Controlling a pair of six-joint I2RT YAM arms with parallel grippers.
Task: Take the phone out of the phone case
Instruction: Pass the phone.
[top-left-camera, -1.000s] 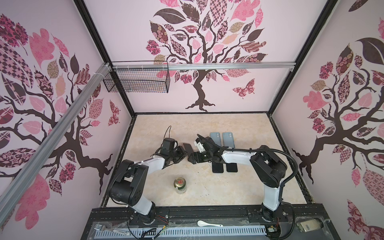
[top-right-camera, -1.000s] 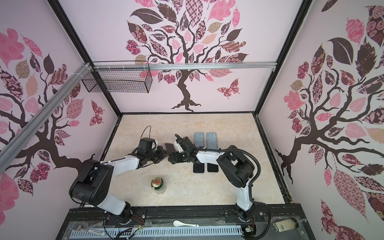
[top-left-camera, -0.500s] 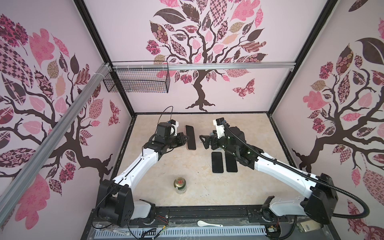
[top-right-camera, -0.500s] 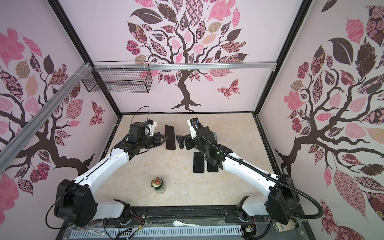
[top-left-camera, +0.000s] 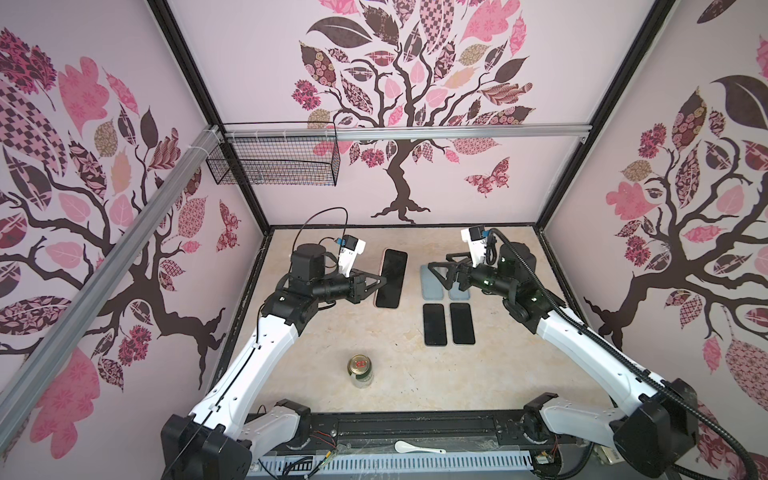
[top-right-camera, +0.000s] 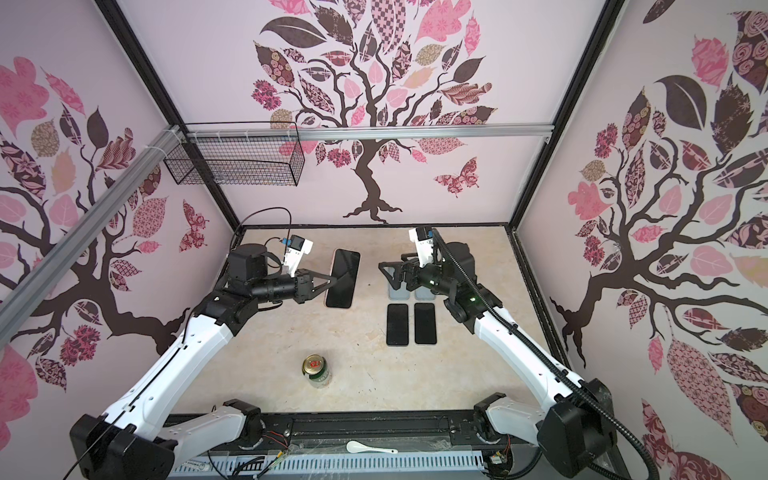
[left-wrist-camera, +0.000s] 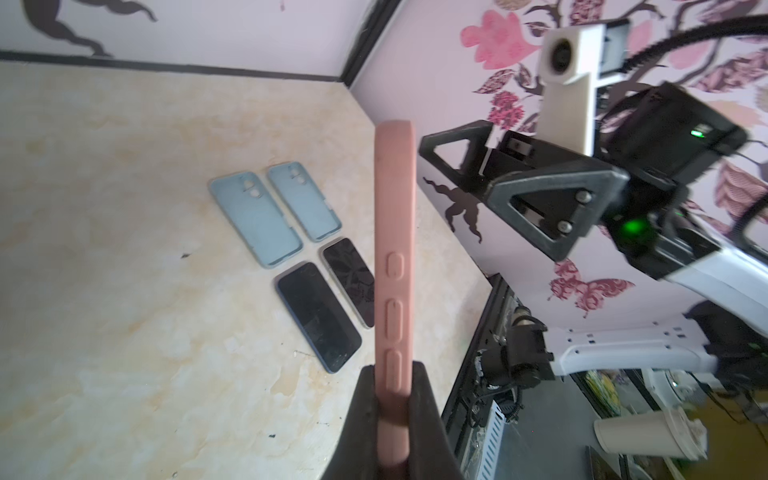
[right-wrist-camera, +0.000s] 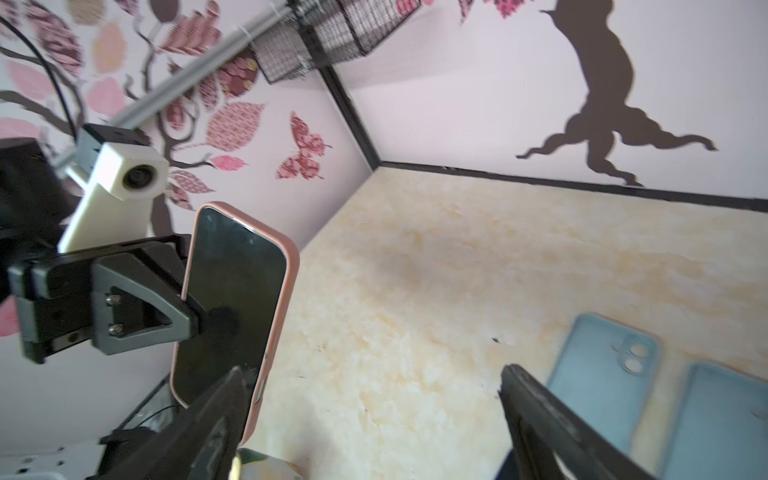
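One stiff, glass-faced phone (top-left-camera: 392, 266) sits clamped front-to-back in the left fingers (left-wrist-camera: 361, 419); right fingers (right-wrist-camera: 536, 415), spread apart, should likely peel a corner of the pliable pink case (left-wrist-camera: 392, 249).

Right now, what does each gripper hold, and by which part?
The left gripper pinches the cased phone at mid-length of a long side, clamping screen and back. The right gripper is open and holds nothing.

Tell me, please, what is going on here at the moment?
The left gripper is shut on a phone in a pink case, holding it above the table. The right gripper hangs open beside it, holding nothing. The phone is not out yet. Two blue cases and two bare phones lie on the table.
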